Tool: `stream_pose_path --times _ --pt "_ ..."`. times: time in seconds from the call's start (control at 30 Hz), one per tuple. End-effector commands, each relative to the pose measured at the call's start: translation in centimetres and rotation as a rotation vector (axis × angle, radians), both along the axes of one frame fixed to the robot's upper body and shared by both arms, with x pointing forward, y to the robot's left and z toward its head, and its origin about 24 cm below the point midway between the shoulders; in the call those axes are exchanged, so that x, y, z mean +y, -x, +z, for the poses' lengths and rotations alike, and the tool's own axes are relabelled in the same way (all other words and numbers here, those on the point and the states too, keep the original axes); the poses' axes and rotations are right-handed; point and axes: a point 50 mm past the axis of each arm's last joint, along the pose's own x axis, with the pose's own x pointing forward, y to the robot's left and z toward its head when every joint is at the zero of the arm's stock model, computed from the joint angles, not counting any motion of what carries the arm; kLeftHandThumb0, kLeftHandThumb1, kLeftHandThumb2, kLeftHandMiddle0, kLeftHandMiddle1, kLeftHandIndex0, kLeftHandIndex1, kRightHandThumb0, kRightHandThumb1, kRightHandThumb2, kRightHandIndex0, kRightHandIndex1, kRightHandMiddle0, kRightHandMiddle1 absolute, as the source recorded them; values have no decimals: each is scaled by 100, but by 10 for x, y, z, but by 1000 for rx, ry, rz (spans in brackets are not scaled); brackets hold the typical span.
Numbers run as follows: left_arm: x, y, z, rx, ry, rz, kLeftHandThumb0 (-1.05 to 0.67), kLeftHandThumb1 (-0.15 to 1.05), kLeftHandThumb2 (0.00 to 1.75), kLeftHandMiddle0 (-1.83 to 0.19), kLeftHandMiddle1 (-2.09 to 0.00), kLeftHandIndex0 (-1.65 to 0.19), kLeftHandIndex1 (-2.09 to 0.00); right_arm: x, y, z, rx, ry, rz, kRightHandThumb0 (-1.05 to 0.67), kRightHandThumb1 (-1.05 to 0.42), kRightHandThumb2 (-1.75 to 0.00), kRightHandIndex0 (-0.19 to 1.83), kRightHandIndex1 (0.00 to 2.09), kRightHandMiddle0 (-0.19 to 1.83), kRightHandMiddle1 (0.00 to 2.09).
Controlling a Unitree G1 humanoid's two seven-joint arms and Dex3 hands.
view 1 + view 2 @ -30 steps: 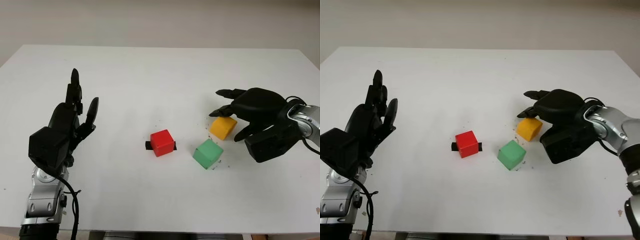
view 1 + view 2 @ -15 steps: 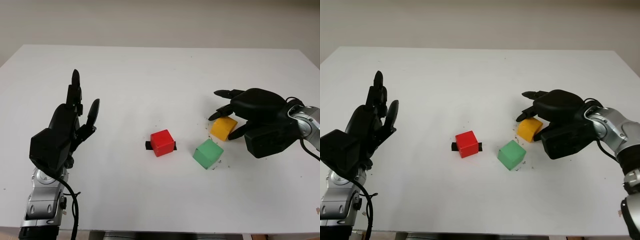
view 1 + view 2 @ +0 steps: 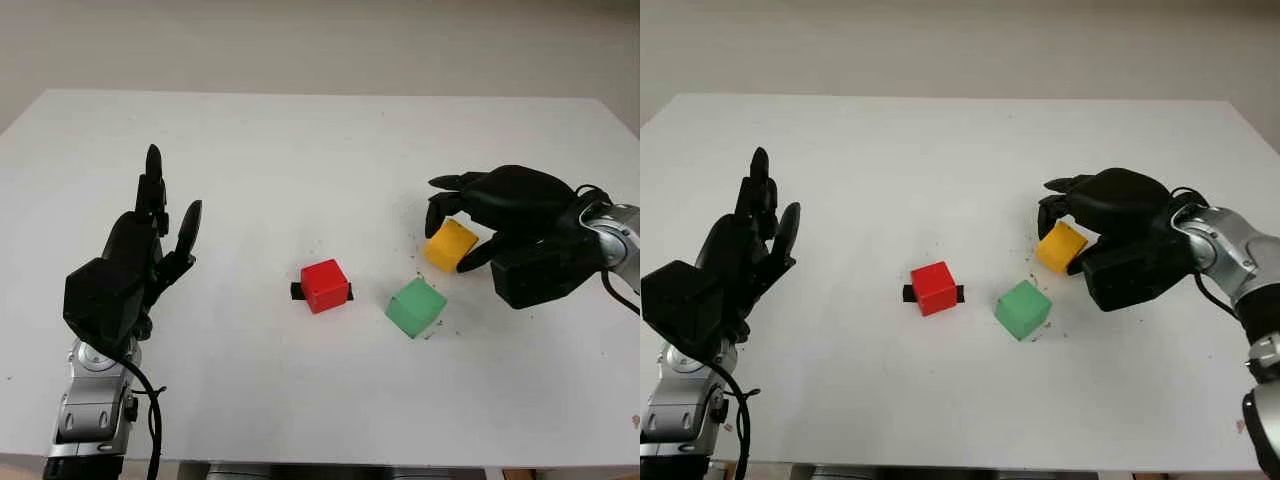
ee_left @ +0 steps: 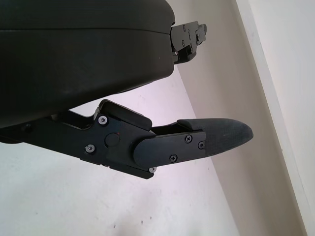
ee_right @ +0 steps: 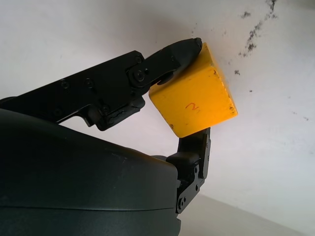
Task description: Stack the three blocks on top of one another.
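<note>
My right hand is shut on the yellow block, which sits tilted between its fingers at the right of the table; the right wrist view shows a fingertip pressed on the yellow block. The green block lies just in front and left of it, apart from the hand. The red block stands near the table's middle on a small black strip. My left hand is open, raised above the table at the left, far from the blocks.
The white table stretches wide behind the blocks. Small dark specks lie around the yellow and green blocks. The table's front edge runs near the bottom of the head views.
The right hand's fingers have curled around the yellow block, which has tipped and lifted slightly. The left hand has barely moved.
</note>
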Motion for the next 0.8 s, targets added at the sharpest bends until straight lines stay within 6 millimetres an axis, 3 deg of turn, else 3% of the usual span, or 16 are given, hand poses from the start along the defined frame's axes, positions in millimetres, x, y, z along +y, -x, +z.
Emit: stream_pose_path --times 0.0,0.17,0.27,0.47,0.77 --pt "-2 2 3 -11 -10 -7 -75 105 54 19 0 19 0 -1 -1 17 -56 -60 -10 -40 -95 -5 25 6 44 122" --pt "-2 3 2 -8 -40 16 -78 105 53 18 -3 19 0 4 -3 18 -35 -242 -39 -39 -96 -5 24 5 41 133" --pt "-2 3 2 -8 -31 17 -77 105 51 19 -3 19 0 8 -5 19 31 -398 -65 -38 -96 -5 22 4 35 146" --pt "-3 5 1 -9 -21 15 -76 105 48 19 -2 19 0 23 -6 24 215 -680 -43 -41 -95 -5 19 4 31 151" --pt "-5 7 0 -17 -36 12 -71 105 48 19 -3 19 0 57 15 19 406 -900 -32 -45 -97 -5 23 6 20 172"
